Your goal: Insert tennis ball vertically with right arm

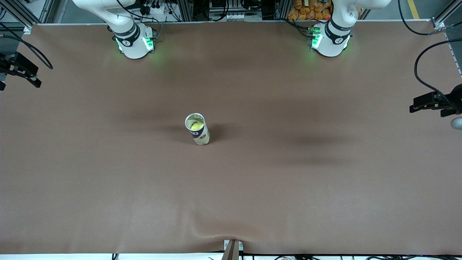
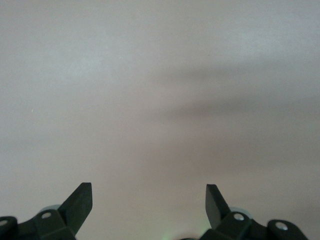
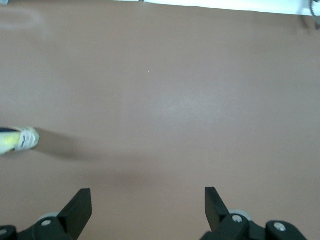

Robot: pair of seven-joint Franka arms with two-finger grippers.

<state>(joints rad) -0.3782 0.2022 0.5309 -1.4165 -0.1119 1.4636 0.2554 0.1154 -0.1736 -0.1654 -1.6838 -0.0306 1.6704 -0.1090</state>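
Note:
A clear tube can [image 1: 199,133] with a dark label stands upright near the middle of the brown table [image 1: 288,187]. A yellow-green tennis ball [image 1: 196,125] lies inside it, seen through the open top. The arms' bases and grippers show in the front view: the right arm [image 1: 131,38] and the left arm [image 1: 330,38]. My right gripper [image 3: 148,200] is open and empty, high over bare table, with the can's end [image 3: 17,140] showing at the edge of its view. My left gripper [image 2: 149,197] is open and empty over bare table.
My black grippers hang at the table's two ends [image 1: 21,68] [image 1: 435,103]. A small bracket [image 1: 232,249] sits at the table's near edge. Cables and orange packs [image 1: 306,9] lie past the edge by the arm bases.

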